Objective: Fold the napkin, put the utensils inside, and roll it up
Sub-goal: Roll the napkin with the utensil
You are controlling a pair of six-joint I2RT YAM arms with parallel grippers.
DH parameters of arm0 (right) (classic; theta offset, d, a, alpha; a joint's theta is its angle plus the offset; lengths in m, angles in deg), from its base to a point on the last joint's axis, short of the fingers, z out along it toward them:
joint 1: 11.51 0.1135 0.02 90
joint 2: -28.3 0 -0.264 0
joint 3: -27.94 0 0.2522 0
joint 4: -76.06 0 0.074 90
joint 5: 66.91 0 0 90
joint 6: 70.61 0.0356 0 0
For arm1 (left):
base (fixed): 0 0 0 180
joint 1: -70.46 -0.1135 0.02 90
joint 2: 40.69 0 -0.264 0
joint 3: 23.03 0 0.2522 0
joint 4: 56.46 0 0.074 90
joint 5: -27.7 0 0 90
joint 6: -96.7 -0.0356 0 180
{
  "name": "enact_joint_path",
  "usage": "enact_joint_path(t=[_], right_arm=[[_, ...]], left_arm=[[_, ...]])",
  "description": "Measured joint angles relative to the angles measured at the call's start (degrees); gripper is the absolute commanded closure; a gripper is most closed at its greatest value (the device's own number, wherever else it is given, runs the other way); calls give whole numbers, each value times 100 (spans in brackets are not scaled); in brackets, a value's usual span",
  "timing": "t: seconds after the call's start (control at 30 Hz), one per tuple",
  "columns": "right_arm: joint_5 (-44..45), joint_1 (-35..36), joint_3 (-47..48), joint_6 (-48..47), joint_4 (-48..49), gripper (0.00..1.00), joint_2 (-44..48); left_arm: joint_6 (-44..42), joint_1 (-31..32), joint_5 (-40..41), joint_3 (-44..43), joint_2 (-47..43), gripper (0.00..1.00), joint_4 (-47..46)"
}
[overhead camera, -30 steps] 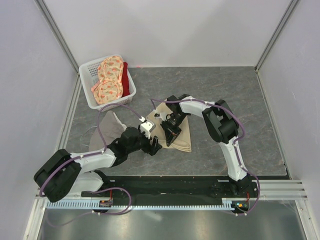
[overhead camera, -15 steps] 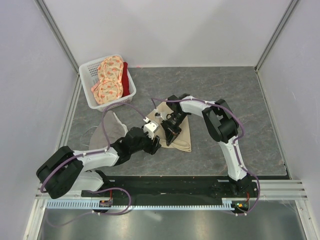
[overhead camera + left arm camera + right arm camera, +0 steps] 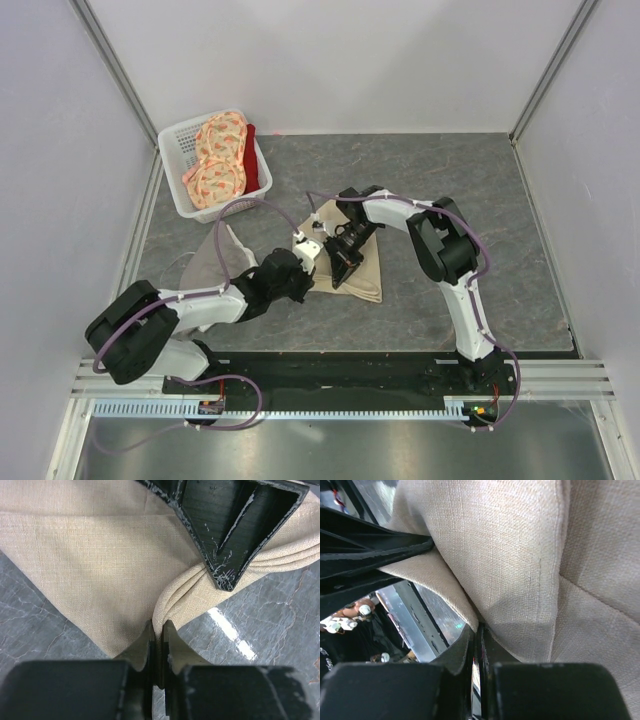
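The beige napkin (image 3: 366,272) lies folded on the grey tabletop in the middle of the top view. My left gripper (image 3: 313,268) reaches it from the left and is shut on a bunched fold at its near edge (image 3: 158,626). From the far side, my right gripper (image 3: 338,266) is shut on another pinch of the same cloth (image 3: 479,630). The two grippers sit close together: the right fingers (image 3: 227,535) fill the top of the left wrist view, and the left fingers (image 3: 370,555) show in the right wrist view. The utensils are out of view.
A white basket (image 3: 176,140) with orange floral cloths (image 3: 220,160) and a red cloth stands at the back left. A grey-and-white cloth (image 3: 215,258) lies under the left arm. Pale walls close in the table on three sides.
My left gripper moved right up to the napkin's edge and closed on its fold. The right gripper stayed shut on the cloth and barely moved.
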Motion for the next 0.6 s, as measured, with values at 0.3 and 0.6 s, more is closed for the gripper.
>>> enact_joint_path(t=[0.3,0.6], right_arm=[[271,-492,-935,433,1025,46,1257],[1797,-291,-3187,476,2800,32,4227]], left_arm=[[286,-4,-55,-103,37,98,234],[852,-363,-798,-68,-55,98,367]])
